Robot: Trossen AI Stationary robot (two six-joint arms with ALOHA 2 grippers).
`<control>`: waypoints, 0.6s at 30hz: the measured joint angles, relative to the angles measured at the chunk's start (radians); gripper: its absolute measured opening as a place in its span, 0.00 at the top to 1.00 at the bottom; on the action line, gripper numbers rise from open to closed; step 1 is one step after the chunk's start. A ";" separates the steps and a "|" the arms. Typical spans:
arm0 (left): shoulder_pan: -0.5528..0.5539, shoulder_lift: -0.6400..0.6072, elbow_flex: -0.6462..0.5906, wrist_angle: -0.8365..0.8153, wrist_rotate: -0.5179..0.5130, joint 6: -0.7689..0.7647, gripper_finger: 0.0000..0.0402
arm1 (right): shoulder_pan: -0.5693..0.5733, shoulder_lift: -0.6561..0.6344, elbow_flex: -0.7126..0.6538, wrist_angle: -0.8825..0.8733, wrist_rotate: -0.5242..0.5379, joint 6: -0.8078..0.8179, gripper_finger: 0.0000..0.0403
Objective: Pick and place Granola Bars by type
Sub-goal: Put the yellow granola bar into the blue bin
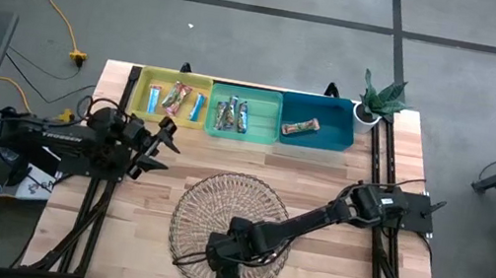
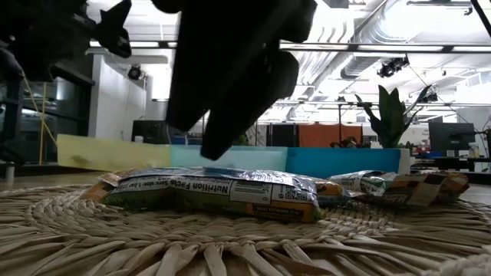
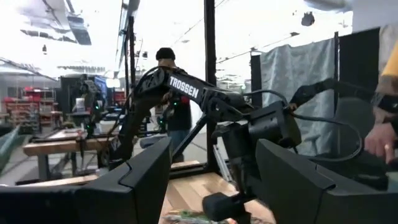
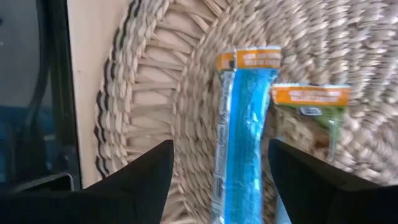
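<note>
The right pincer (image 4: 219, 180), fingers spread and grasping nothing, hangs over a blue granola bar (image 4: 242, 124) on the wicker plate (image 1: 209, 193) (a green bar (image 4: 308, 118) lies just beside it). The left pincer (image 1: 163, 146), also spread, waits above the worktop (image 1: 327, 271) near the yellow bin (image 1: 139, 102).

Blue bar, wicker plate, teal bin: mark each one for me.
blue bar (image 4: 244, 130), right wrist view, middle of its wrapper.
wicker plate (image 4: 155, 93), right wrist view, bare woven part near the rim.
teal bin (image 1: 336, 120), high view, bare floor beside the single bar.
</note>
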 joint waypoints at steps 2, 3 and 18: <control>0.000 -0.026 0.000 -0.029 0.001 0.022 0.43 | -0.003 0.002 0.000 0.001 -0.006 0.015 0.39; 0.000 -0.037 0.000 -0.043 0.011 0.037 0.43 | -0.004 0.002 0.000 -0.003 -0.006 0.020 0.39; 0.000 -0.276 0.000 -0.380 0.063 0.166 0.43 | -0.004 0.009 0.000 -0.012 -0.002 0.051 0.39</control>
